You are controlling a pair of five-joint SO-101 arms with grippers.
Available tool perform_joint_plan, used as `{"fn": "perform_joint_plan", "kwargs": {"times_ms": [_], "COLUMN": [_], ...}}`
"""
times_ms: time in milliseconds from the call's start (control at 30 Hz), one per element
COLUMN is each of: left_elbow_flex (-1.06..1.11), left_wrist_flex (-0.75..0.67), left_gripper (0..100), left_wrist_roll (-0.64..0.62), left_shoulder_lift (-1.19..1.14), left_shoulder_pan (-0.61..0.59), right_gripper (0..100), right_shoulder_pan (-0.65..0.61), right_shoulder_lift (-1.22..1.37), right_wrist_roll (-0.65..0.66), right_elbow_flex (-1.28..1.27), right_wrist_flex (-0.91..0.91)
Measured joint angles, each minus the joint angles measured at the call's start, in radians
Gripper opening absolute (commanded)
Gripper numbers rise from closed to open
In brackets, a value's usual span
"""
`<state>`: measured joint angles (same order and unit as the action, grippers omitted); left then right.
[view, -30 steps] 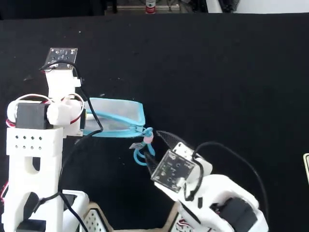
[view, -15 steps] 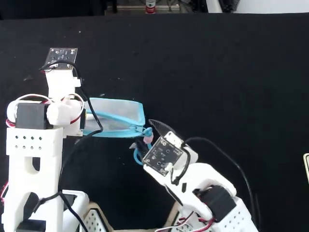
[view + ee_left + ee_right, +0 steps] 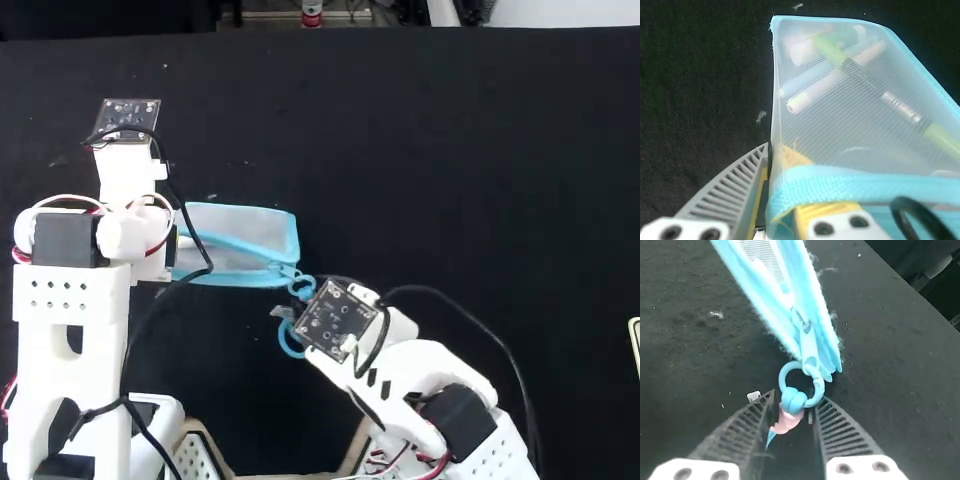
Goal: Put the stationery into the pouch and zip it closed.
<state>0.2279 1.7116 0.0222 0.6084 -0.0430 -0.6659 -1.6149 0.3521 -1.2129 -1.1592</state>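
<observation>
A mesh pouch (image 3: 245, 235) with a teal border is held above the black table, with pens and markers (image 3: 830, 75) showing through its side. My left gripper (image 3: 180, 250) is shut on the pouch's teal end (image 3: 774, 150). The zipper slider (image 3: 805, 332) sits at the pouch's other end. From it hang a blue ring (image 3: 801, 385), a knot and a pink tag (image 3: 784, 422). My right gripper (image 3: 795, 396) stands open a little, its fingers on either side of the knot and tag. A blue cord loop (image 3: 290, 340) hangs beside that gripper (image 3: 305, 292).
Both arm bases stand at the table's near edge. A pale object (image 3: 634, 345) pokes in at the right edge. A small bottle (image 3: 312, 12) stands beyond the table's far edge. Black cloth stretches to the right and behind the pouch.
My right gripper has advanced toward the pouch's zipper end, and its fingers now flank the pull ring's knot. The left arm and the pouch have stayed put.
</observation>
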Motion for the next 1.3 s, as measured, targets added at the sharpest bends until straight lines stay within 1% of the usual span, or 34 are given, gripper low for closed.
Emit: {"fn": "perform_joint_plan", "kwargs": {"times_ms": [233,433,700,867,1133,1300], "left_elbow_flex": [0.000,0.000,0.000,0.000,0.000,0.000], "left_wrist_flex": [-0.011,-0.011,-0.011,-0.011,-0.011,-0.012], "left_gripper": [3,3,3,3,3,3], "left_wrist_roll": [0.000,0.000,0.000,0.000,0.000,0.000], "left_shoulder_lift": [0.000,0.000,0.000,0.000,0.000,0.000], "left_shoulder_pan": [0.000,-0.002,-0.002,-0.002,-0.002,-0.002], "right_gripper": [8.5,8.5,8.6,8.6,8.6,8.4], "right_shoulder_pan": [-0.002,-0.002,-0.003,-0.005,-0.002,-0.002], "right_shoulder_lift": [0.002,-0.021,-0.101,-0.104,-0.104,-0.104], "right_wrist_roll": [-0.002,-0.058,-0.061,-0.061,-0.063,-0.064], "right_elbow_flex": [0.005,0.028,0.028,0.025,-0.110,-0.112], "right_wrist_flex": [0.000,0.000,0.000,0.000,0.149,0.169]}}
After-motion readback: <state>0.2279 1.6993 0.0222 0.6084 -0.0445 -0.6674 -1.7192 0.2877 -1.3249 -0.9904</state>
